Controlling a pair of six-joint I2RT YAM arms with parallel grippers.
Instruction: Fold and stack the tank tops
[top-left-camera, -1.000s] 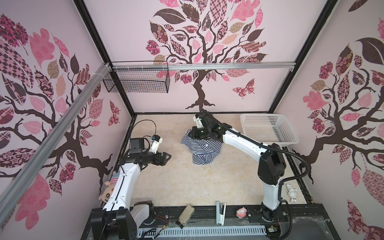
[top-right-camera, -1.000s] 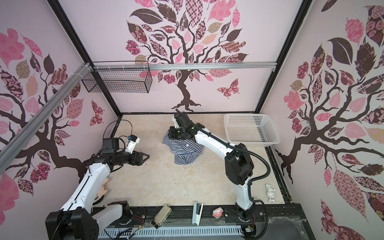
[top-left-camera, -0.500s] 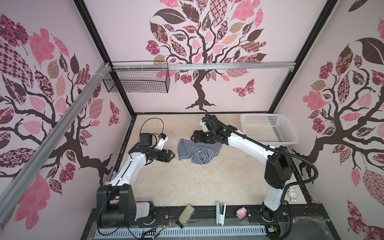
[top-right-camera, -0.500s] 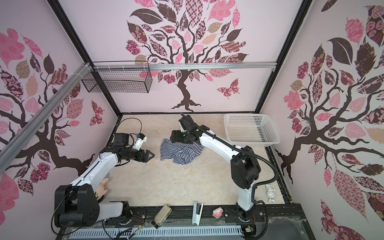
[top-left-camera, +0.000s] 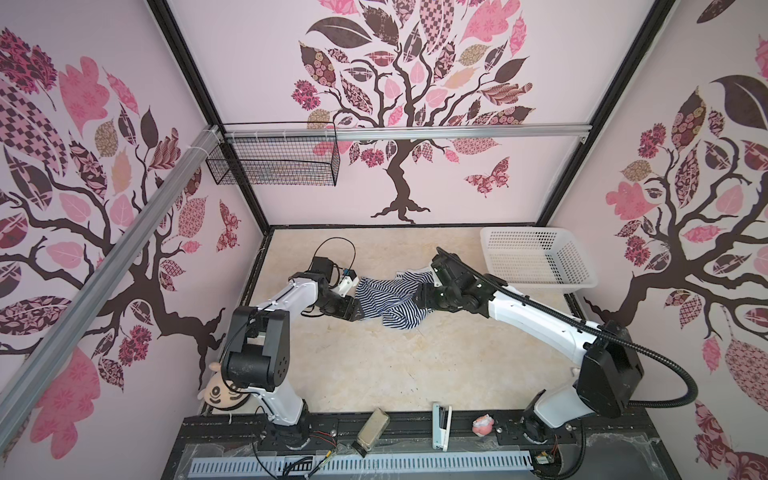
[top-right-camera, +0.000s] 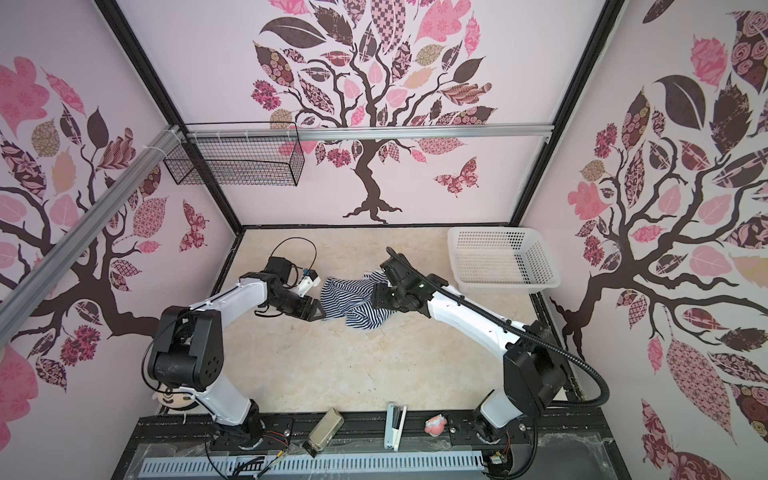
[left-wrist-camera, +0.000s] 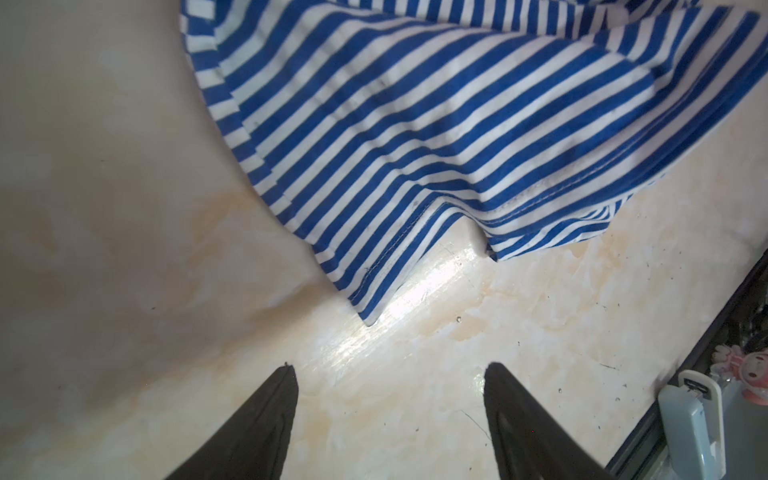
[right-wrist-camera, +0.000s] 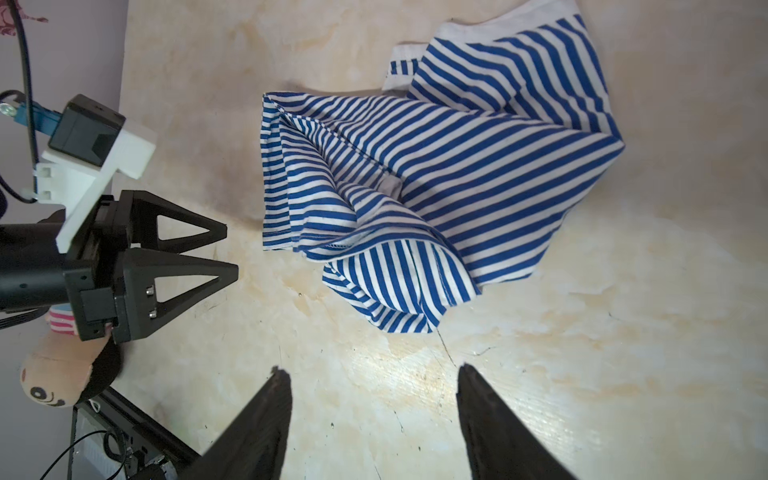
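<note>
The tank top (top-left-camera: 388, 301) lies crumpled at the far centre of the table (top-left-camera: 374, 374), between the arms. Both top views leave the jaws unclear. The wrist views show the left gripper (left-wrist-camera: 390, 365) and right gripper (right-wrist-camera: 372, 368) spread wide, empty, clear of the cloth.

Beige marbled tabletop (top-left-camera: 374, 374) under a crumpled striped tank top (top-left-camera: 390, 297) and white basket (top-left-camera: 548, 274)
</note>
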